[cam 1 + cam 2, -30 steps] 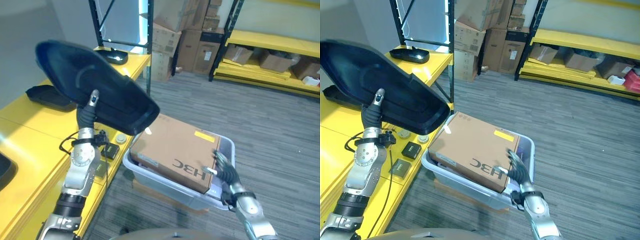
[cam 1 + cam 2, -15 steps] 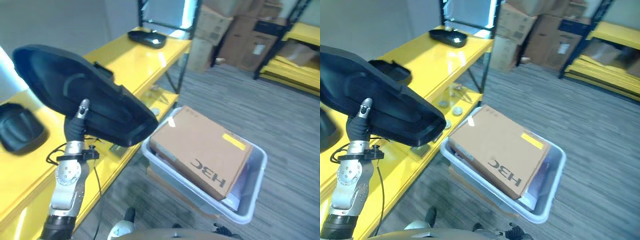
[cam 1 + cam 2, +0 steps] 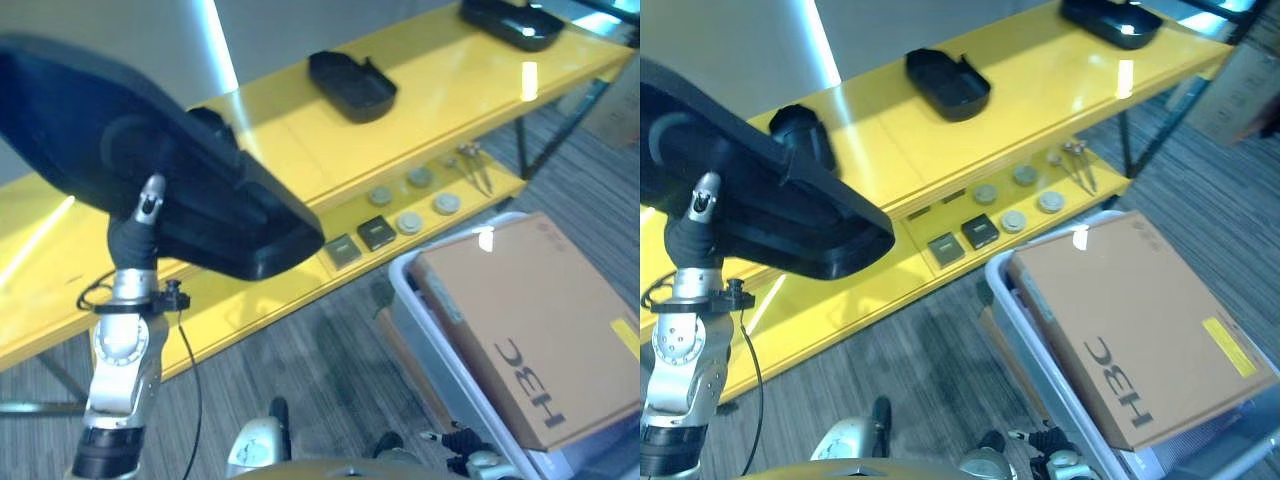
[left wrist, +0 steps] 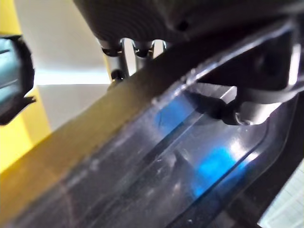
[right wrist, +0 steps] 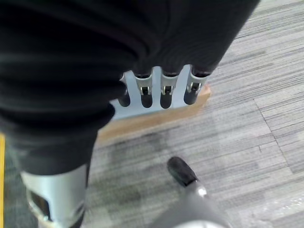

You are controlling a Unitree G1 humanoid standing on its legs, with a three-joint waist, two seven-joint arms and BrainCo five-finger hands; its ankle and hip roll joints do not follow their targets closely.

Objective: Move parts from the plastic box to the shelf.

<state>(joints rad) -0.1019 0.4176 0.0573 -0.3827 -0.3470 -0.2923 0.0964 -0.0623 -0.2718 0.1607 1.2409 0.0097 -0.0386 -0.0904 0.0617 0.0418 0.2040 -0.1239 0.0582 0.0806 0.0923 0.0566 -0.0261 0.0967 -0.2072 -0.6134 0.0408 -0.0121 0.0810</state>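
Observation:
My left hand [image 3: 147, 203] is raised and shut on the rim of a large black plastic shell [image 3: 190, 190], held tilted above the front edge of the yellow shelf [image 3: 290, 150]. In the left wrist view the fingers [image 4: 137, 47] lie behind the rim and the thumb [image 4: 251, 111] presses its inner side. The grey plastic box [image 3: 412, 290] stands on the floor at the right, with a brown cardboard carton [image 3: 530, 330] lying in it. My right hand [image 5: 164, 92] hangs low over the floor near the box, its fingers relaxed and empty.
Two more black parts [image 3: 352, 82] [image 3: 520, 20] lie on the shelf top, a third [image 3: 800, 132] behind the held shell. On the lower shelf board lie round discs [image 3: 410, 222] and small black squares [image 3: 378, 232]. A wooden pallet [image 5: 156, 118] sits under the box. Grey carpet lies between box and shelf.
The camera has swung left toward the yellow shelf, so the whole scene has shifted. My right hand has left the carton and dropped low. The left hand still holds the shell up.

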